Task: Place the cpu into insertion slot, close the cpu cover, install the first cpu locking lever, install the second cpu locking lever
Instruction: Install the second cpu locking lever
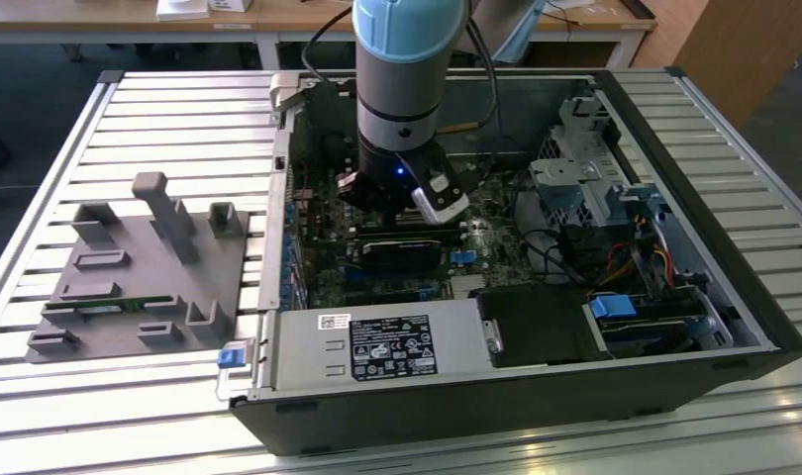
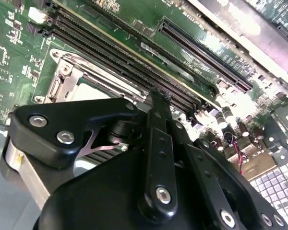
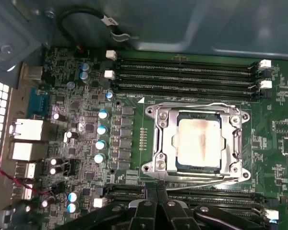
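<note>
Just ahead of the hand [image 3: 156, 203] sits the chip [image 3: 198, 143] in its socket, metal cover [image 3: 164, 139] down around it. Hand's fingers [image 2: 158, 139] are pressed together, holding nothing.

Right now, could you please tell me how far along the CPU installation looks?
In the first wrist view the cpu sits in the insertion slot and the cpu cover lies closed around it, so those steps look done. Thin locking levers run along two sides of the cover; whether they are latched I cannot tell. The gripper hovers beside the socket, holding nothing visible.
</note>
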Tool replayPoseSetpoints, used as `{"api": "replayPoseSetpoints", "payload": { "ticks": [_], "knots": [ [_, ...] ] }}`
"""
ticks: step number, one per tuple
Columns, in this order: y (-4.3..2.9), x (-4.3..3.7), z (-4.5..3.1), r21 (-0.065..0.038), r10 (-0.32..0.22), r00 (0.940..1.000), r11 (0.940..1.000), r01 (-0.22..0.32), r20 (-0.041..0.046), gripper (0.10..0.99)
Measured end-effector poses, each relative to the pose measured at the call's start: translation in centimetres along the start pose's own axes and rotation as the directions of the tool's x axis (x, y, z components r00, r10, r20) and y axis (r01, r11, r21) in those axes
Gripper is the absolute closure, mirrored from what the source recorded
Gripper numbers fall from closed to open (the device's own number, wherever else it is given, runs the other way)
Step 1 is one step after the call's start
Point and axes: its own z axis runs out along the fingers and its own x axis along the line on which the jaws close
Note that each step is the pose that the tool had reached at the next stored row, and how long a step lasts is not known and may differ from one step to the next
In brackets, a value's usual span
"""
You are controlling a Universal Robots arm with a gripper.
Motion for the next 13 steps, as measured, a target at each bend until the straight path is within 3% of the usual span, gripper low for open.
{"api": "replayPoseSetpoints", "payload": {
  "ticks": [8, 13],
  "knots": [
    [-0.51, 0.27, 0.35, -0.017, -0.002, 0.9999, 0.9999, 0.003, 0.0137, 0.965],
    [-0.64, 0.3, 0.53, -0.028, -0.003, 0.9999, 0.9996, 0.003, 0.0156, 0.965]
  ]
}}
